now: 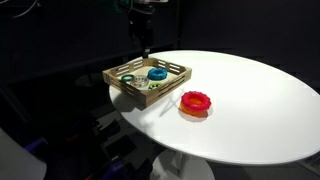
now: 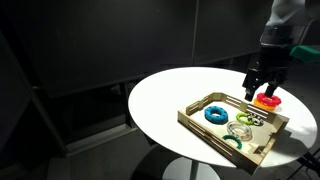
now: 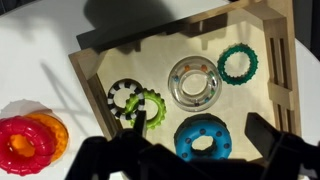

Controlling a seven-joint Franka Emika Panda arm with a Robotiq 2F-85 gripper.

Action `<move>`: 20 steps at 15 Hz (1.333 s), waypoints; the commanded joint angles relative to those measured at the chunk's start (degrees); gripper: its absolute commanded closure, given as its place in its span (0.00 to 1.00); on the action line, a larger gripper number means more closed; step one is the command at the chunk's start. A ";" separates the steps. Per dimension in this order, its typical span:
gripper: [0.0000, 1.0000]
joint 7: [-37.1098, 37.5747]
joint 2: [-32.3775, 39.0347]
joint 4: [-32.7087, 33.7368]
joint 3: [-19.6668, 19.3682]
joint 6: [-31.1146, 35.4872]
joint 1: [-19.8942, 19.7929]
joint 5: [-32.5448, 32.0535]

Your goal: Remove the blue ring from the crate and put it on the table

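Hovering over the crate [image 3: 90, 66], the pincer [image 3: 202, 127] is spread apart, straddling the blue ring [image 3: 203, 139]; a red ring [image 3: 22, 144] lies on the worktop [image 3: 30, 60].

Light raw-wood crate [image 3: 90, 68], glossy plastic blue ring [image 3: 201, 139], smooth white table [image 1: 250, 110]

one table [image 3: 30, 50], one crate [image 3: 170, 27], one blue ring [image 3: 184, 140], four other round toys [image 3: 192, 82], one red ring [image 3: 38, 152], one orange ring [image 3: 56, 128]

Gripper [image 3: 198, 136] dark, blurred — cut off below, crate [image 3: 283, 70] corner cropped right
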 commanded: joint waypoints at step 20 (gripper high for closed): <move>0.00 16.60 13.69 0.68 -1.07 18.08 3.88 -12.42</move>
